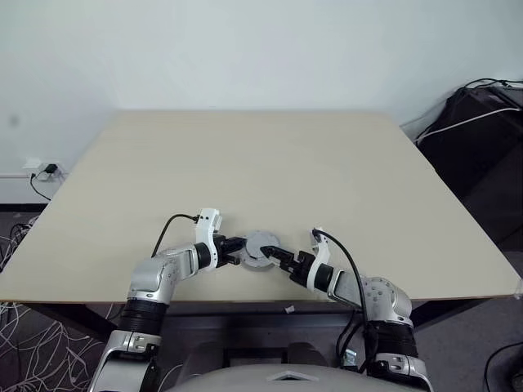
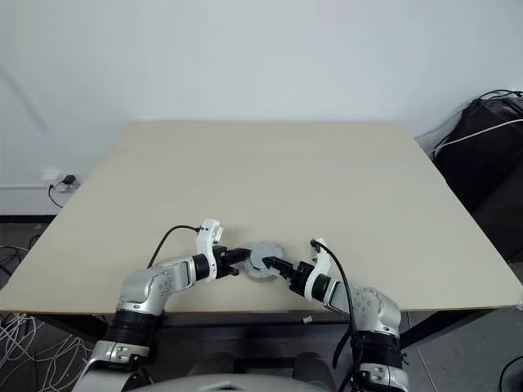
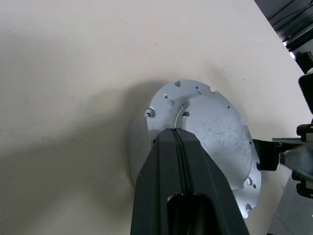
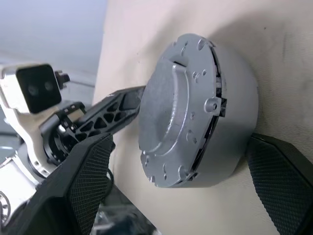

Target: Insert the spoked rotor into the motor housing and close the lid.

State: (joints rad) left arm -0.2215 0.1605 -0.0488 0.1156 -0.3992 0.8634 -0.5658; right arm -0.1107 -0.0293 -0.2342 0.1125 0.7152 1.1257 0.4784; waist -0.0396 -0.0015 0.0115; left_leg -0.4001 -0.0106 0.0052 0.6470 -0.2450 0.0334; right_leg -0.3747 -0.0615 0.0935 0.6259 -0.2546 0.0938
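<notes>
The motor housing [image 4: 234, 112] is a round silver-grey can standing near the table's front edge [image 1: 261, 249]. Its grey lid [image 4: 164, 107] lies on top, with a thin gap along one side. The spoked rotor is hidden. My left gripper [image 3: 176, 134] is shut, its joined fingertips resting on the lid's edge from the left. My right gripper [image 4: 181, 147] is open, one finger [image 4: 83, 186] on each side of the housing wall. It comes in from the right [image 1: 275, 253].
The beige table [image 1: 245, 163] stretches far behind the housing; its front edge is just below my hands. A black bag with a white cable [image 1: 478, 131] sits off the table's back right. Cables and a wall socket [image 1: 41, 170] are at the left.
</notes>
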